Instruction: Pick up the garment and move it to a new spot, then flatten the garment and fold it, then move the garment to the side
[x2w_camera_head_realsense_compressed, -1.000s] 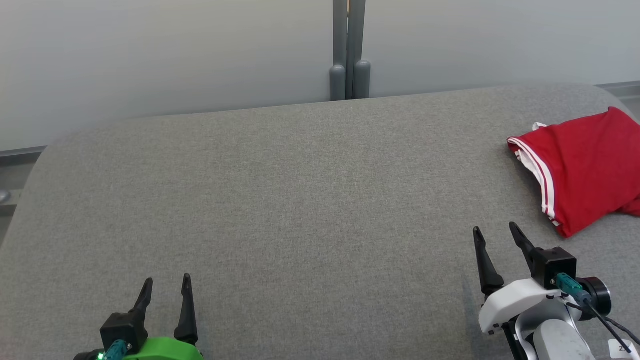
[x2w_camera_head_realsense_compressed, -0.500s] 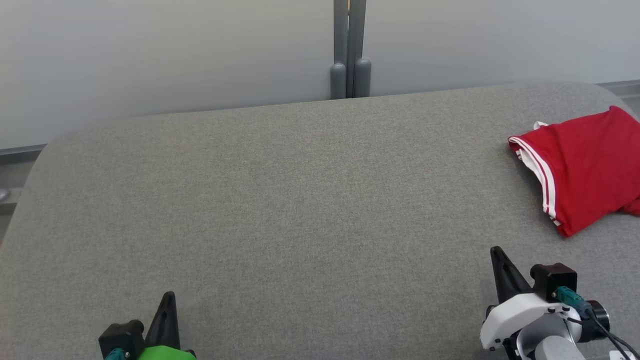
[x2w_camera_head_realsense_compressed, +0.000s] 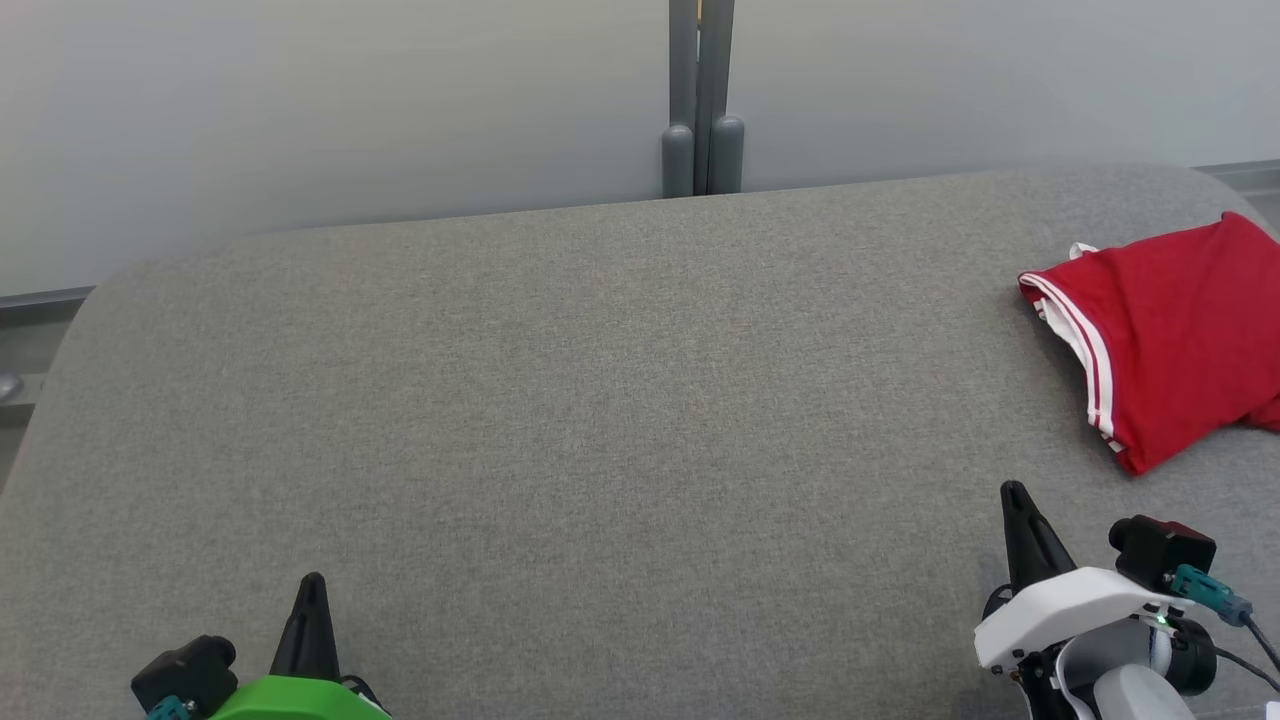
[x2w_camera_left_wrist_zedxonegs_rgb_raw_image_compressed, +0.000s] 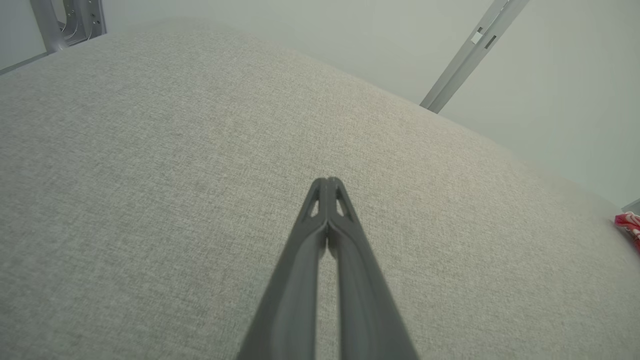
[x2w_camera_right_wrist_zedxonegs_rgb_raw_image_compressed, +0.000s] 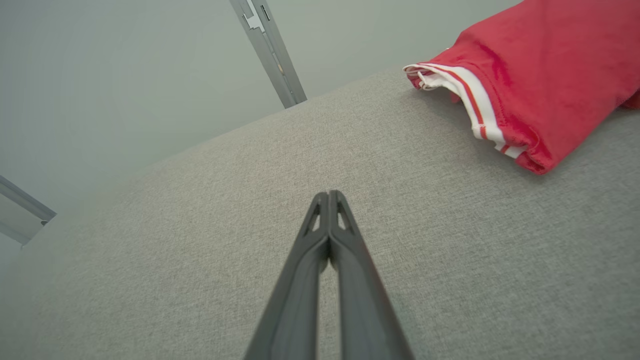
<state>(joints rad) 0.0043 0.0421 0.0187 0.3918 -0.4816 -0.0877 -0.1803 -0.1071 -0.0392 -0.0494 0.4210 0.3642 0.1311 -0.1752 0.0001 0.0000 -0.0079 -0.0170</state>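
Left pincer (x2w_camera_head_realsense_compressed: 311, 582) and right pincer (x2w_camera_head_realsense_compressed: 1014, 490) clenched, empty — garment (x2w_camera_head_realsense_compressed: 1170, 340) lies apart, far right.

The head view looks forward and down from above the near edge of the desk (x2w_camera_head_realsense_compressed: 600, 400) toward the wall (x2w_camera_head_realsense_compressed: 300, 120). Each wrist view rides low and close over the desk, looking along its own fingers (x2w_camera_left_wrist_zedxonegs_rgb_raw_image_compressed: 297, 285) (x2w_camera_right_wrist_zedxonegs_rgb_raw_image_compressed: 297, 295). All three views share the red garment (x2w_camera_head_realsense_compressed: 1170, 340) (x2w_camera_left_wrist_zedxonegs_rgb_raw_image_compressed: 629, 222) (x2w_camera_right_wrist_zedxonegs_rgb_raw_image_compressed: 540, 75) at the desk's right.
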